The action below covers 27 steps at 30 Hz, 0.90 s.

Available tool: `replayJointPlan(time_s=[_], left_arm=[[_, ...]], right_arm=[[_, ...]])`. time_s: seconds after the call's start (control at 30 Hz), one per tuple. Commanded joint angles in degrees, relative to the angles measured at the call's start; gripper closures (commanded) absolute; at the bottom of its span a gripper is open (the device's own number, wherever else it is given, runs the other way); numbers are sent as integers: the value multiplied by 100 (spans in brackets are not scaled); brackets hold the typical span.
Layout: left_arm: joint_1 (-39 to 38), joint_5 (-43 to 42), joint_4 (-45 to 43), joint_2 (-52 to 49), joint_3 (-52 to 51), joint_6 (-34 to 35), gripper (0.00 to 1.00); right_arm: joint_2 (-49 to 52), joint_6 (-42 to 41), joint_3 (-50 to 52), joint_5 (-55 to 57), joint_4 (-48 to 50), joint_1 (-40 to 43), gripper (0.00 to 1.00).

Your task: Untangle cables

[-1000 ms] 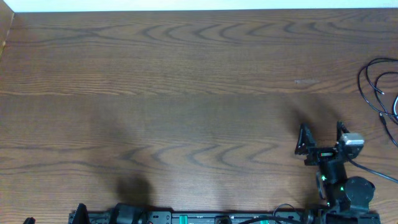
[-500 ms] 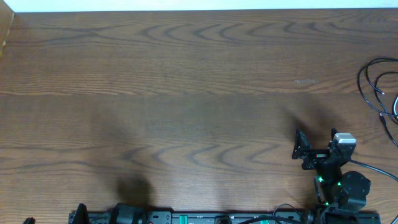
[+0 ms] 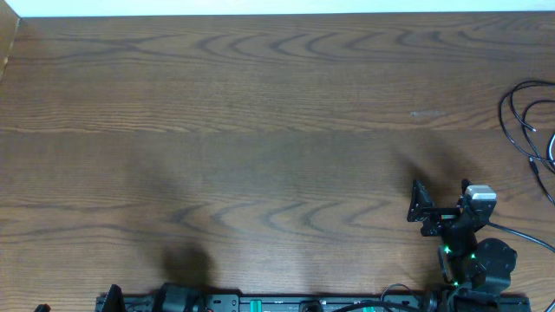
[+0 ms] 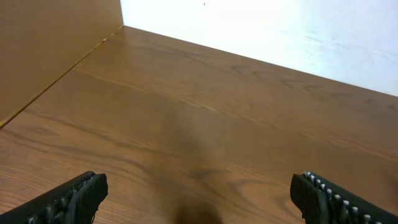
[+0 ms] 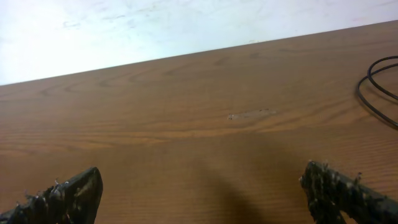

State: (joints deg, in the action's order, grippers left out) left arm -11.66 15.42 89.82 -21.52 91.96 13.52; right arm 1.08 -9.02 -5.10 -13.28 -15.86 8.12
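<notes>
The cables (image 3: pixel 526 121) lie as thin black loops at the table's far right edge, running out of frame. One black loop also shows at the right edge of the right wrist view (image 5: pixel 375 94). My right gripper (image 3: pixel 444 201) is open and empty, low over bare wood, to the near left of the cables and apart from them. In its own view the right gripper (image 5: pixel 205 196) has its jaws spread wide with nothing between them. My left gripper (image 4: pixel 200 199) is open and empty over bare wood. No whitish cord shows.
The wooden table (image 3: pixel 260 130) has a raised wooden wall along its left side (image 4: pixel 50 50) and a white wall behind it (image 5: pixel 155 25). The arm bases and a black rail (image 3: pixel 260 303) line the front edge. A small pale scuff (image 3: pixel 425 113) marks the wood.
My right gripper pulled back toward the front edge and slightly left between one second and half a second ago, then held still. The cables have not moved.
</notes>
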Motion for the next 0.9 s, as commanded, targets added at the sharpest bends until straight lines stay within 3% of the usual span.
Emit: replayJointPlan(time_s=[0.0,0.3,0.57,0.73,0.87], left_arm=[[13,120,15,-2,15,13,0],[13,118,17,-2,15,13,0],[13,120,85,2,-26,11,0],[13,68,-2,39,-444,13,0],[13,-459,-612,227,-1038,13,0]], right_arm=[[-11,-76,9,-24,-22,-9,1],[-81,-79,9,-24,-20,-820,1],[-81,-79,9,-20,-17,-870,1],[-79,-79,9,-22,-22,-870,1],[-79,-79,9,-22,-20,-870,1]])
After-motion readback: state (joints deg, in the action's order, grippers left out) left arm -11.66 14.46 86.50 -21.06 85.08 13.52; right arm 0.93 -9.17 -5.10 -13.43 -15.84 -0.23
